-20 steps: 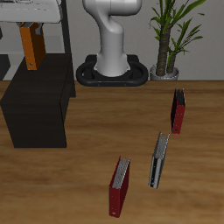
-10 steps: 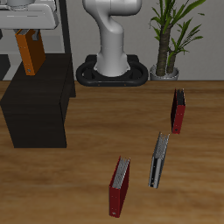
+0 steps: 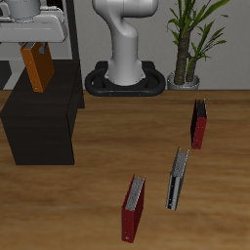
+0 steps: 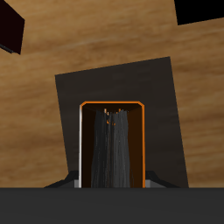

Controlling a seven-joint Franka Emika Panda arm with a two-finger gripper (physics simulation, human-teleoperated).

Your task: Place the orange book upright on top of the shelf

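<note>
The orange book (image 3: 39,68) hangs in my gripper (image 3: 35,45), which is shut on its upper end. The book is held a little tilted, its lower end just above the back part of the black shelf's top (image 3: 44,109). I cannot tell whether it touches the top. In the wrist view the orange book (image 4: 111,149) points straight down, showing its orange cover edge and grey pages, with the shelf top (image 4: 114,83) spread beneath it. My gripper (image 4: 111,182) closes around the book there.
A dark red book (image 3: 133,208) and a grey-black book (image 3: 177,179) stand on the wooden floor near the front edge. Another dark red book (image 3: 199,124) stands farther back. A potted plant (image 3: 190,44) stands beside the robot base (image 3: 127,80).
My gripper has come down with the orange book towards the shelf top, and the book now leans slightly. The other books have not moved.
</note>
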